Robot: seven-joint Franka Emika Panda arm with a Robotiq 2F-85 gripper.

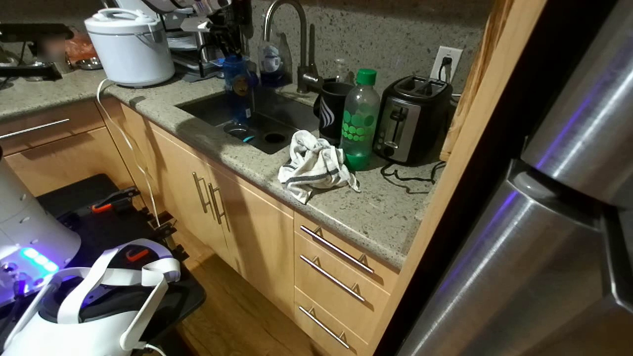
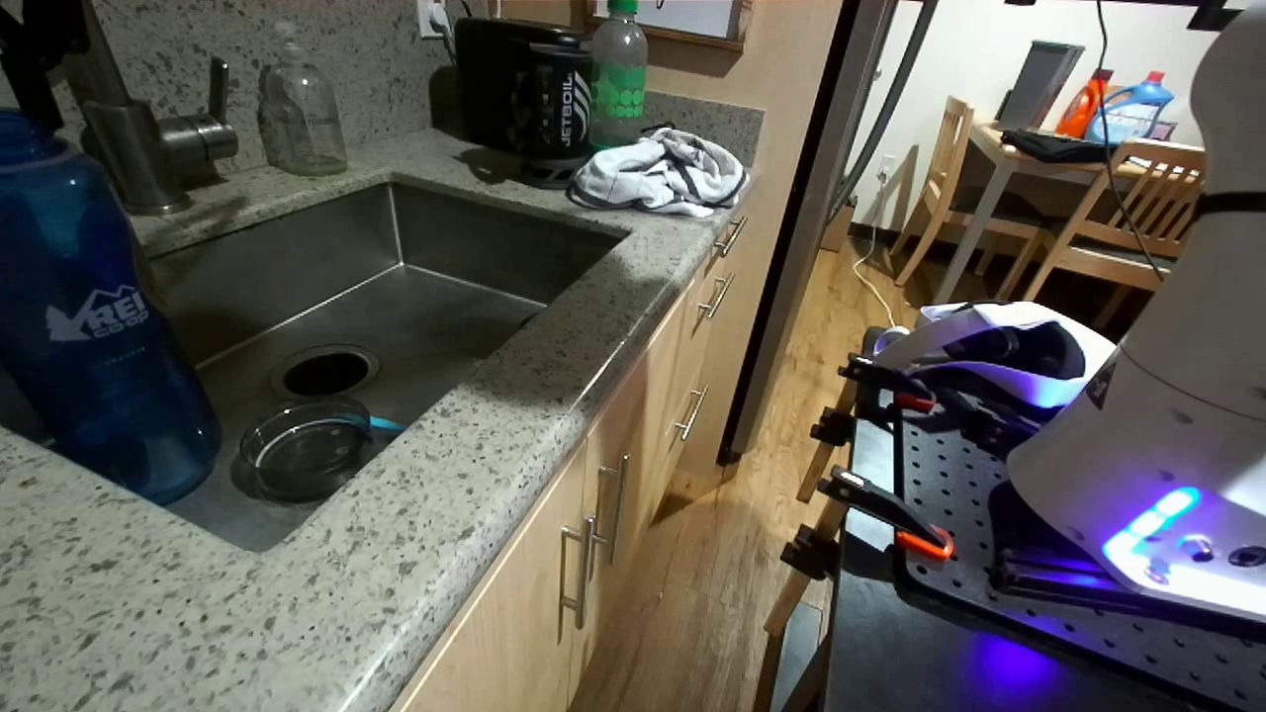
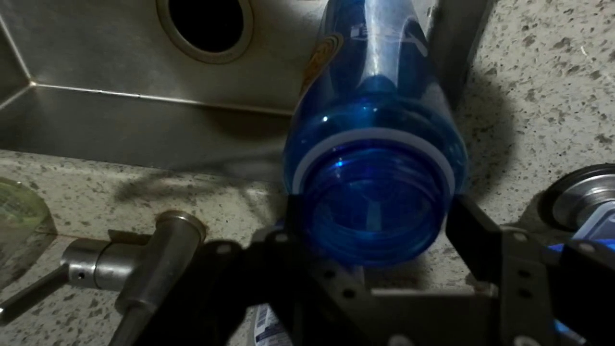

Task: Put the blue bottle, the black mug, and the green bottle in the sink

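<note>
The blue bottle [image 1: 242, 101] stands upright, capless, inside the sink at its left end; it also shows at the left of an exterior view [image 2: 94, 326]. In the wrist view my gripper [image 3: 372, 211] has a finger on each side of the bottle's neck [image 3: 379, 115], closed against it. The stainless sink [image 2: 287, 237] also shows in the wrist view [image 3: 96, 53]. The black mug [image 1: 330, 106] and the green bottle [image 1: 360, 121] stand side by side on the counter right of the sink. Both show in an exterior view, the bottle partly before the mug.
A glass dish [image 2: 307, 450] lies in the sink near the drain. The faucet [image 1: 302, 49] rises behind it. A crumpled towel [image 1: 316, 165] lies before the green bottle. A toaster [image 1: 413, 118] stands beside it. A clear soap bottle [image 2: 302, 114] stands behind the sink. A rice cooker [image 1: 129, 49] stands left.
</note>
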